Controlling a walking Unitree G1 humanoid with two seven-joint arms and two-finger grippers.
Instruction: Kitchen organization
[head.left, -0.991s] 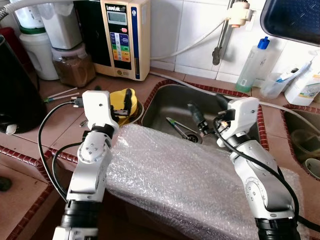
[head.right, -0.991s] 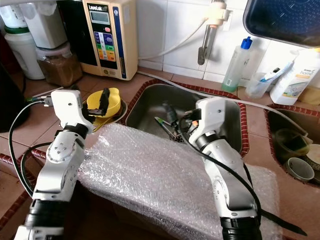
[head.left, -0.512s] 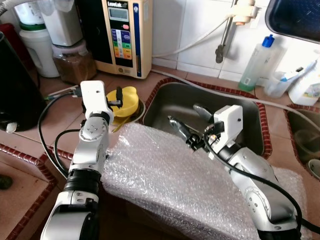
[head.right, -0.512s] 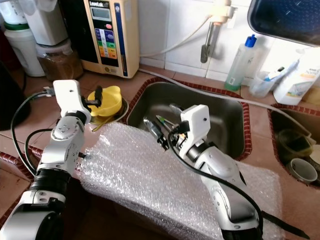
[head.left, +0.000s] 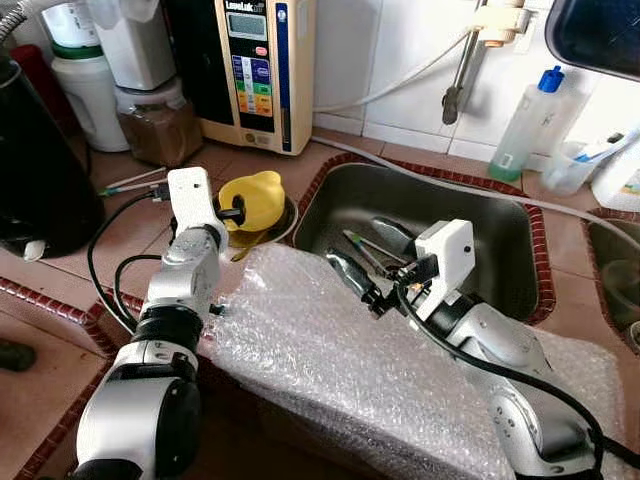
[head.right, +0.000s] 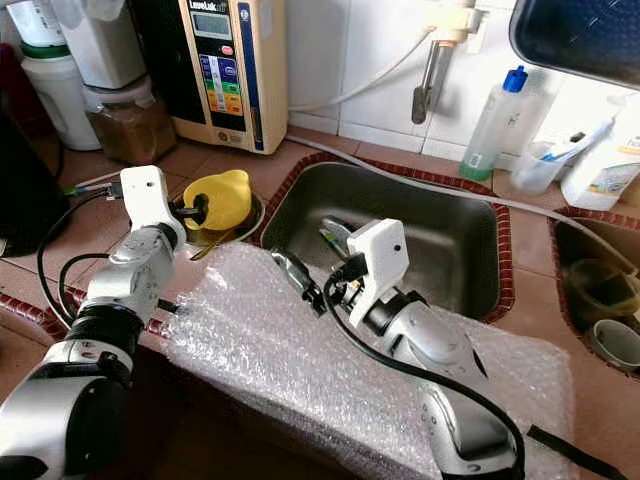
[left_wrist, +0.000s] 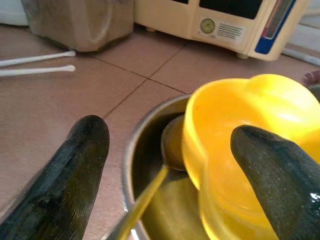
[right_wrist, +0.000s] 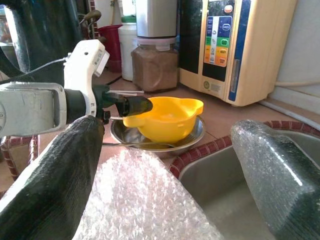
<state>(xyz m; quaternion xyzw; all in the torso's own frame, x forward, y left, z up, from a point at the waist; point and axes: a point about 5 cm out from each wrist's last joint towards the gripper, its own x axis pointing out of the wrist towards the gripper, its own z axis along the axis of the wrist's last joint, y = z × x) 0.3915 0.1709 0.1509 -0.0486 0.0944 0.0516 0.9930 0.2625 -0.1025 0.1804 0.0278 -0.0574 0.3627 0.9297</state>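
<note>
From the head views, the left gripper (head.left: 243, 211) reaches to the yellow bowl (head.left: 258, 197), which sits in a steel dish (head.right: 248, 222) on the counter (head.left: 120, 215) beside the sink (head.right: 455, 235). The right gripper (head.left: 372, 265) hangs over the bubble wrap (head.left: 340, 350) at the sink's near edge.

Left wrist view: jaws apart, one finger (left_wrist: 272, 175) against the bowl, the other over the counter (a spoon (left_wrist: 150, 192) lies in the dish).

Right wrist view: jaws wide apart above the wrap, holding nothing.
</note>
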